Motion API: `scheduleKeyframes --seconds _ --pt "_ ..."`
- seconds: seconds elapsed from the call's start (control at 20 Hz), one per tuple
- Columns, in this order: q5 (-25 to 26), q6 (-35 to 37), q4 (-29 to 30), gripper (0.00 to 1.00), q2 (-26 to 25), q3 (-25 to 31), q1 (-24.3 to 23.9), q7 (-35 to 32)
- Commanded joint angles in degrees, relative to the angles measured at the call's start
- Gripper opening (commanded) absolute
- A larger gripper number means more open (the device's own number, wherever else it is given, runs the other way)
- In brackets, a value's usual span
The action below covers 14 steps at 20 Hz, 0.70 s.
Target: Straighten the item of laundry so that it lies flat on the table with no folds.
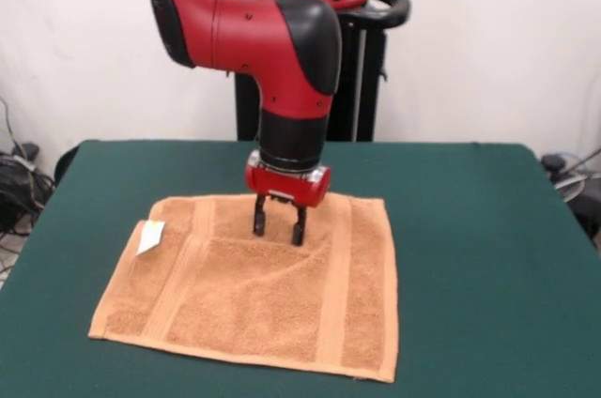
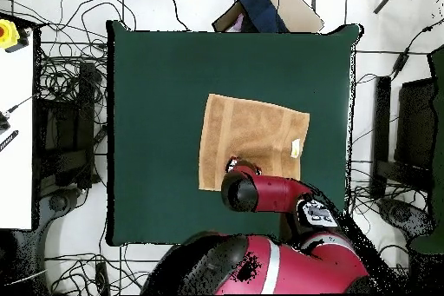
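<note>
While the towel (image 1: 254, 285) lies spread mid-table (image 1: 470, 229), the hand (image 1: 279, 225) stands spread at its far edge.

The large rectangular table (image 1: 488, 229) with a dark green felt-like top carries a single thing: a small, roughly square orange-tan terry-cloth towel (image 1: 254, 295). The towel lies spread out near the table's middle, with woven band stripes running near two opposite edges, a small white tag (image 1: 150, 236) at one side edge, and a shallow diagonal crease across its middle.
</note>
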<state>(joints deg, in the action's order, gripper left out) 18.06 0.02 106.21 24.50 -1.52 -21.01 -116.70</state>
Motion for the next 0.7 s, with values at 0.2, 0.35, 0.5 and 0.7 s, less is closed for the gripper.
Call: scheduleKeyframes --seconds 0.2,0.35,0.5,0.7 --pt "-6.02 13.11 14.62 1.0 -2.67 9.46 -0.69 -8.24" --pt "-6.86 10.43 16.08 1.0 -1.79 6.96 1.72 -9.54" --pt "-6.65 8.14 15.83 1.0 -2.6 4.59 3.34 -9.17" --pt "-7.53 5.34 16.66 1.0 -3.93 3.29 4.61 -10.52"
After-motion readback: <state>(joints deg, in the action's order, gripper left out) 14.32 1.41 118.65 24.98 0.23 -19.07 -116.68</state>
